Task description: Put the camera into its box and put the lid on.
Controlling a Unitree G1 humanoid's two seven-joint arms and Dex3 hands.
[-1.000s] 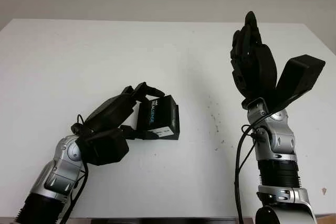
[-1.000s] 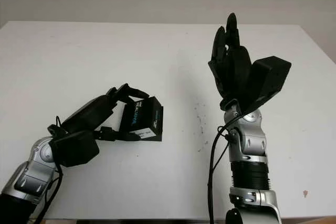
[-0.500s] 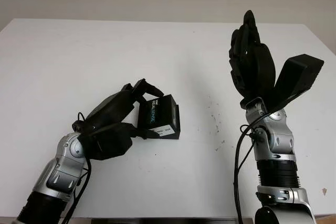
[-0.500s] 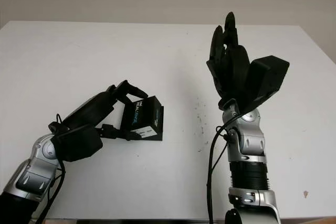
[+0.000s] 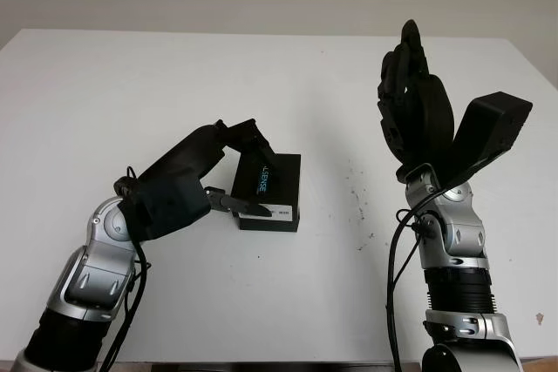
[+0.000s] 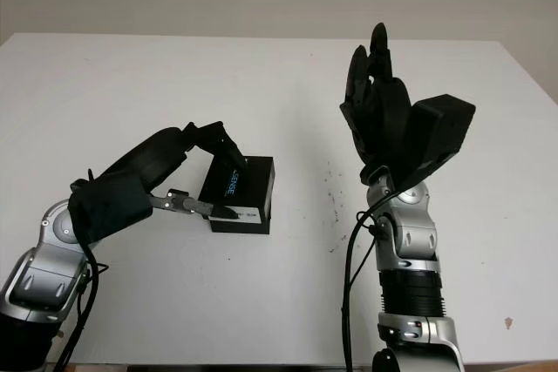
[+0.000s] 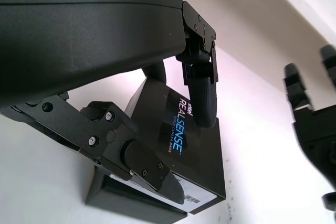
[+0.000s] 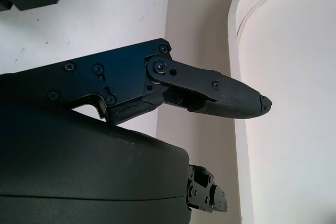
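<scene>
The black camera box (image 5: 279, 185), with "RealSense" printed on its lid, stands on the white table (image 5: 113, 84) left of centre, the lid askew and raised on the base. My left hand (image 5: 258, 183) reaches over it from the left. The fingers and thumb grip the lid between them, the thumb (image 7: 152, 174) by the white label. No camera is to be seen outside the box. My right hand (image 5: 417, 106) is open and held upright in the air over the right side of the table, well apart from the box.
Small dark specks (image 5: 356, 202) mark the table between the box and my right arm. The far half of the table (image 6: 261, 76) is bare white surface, and its near edge runs just below both arms.
The box was already in the same spot on the table, with my left hand's fingers on it. My left hand has risen and turned over it. The right hand has barely moved.
</scene>
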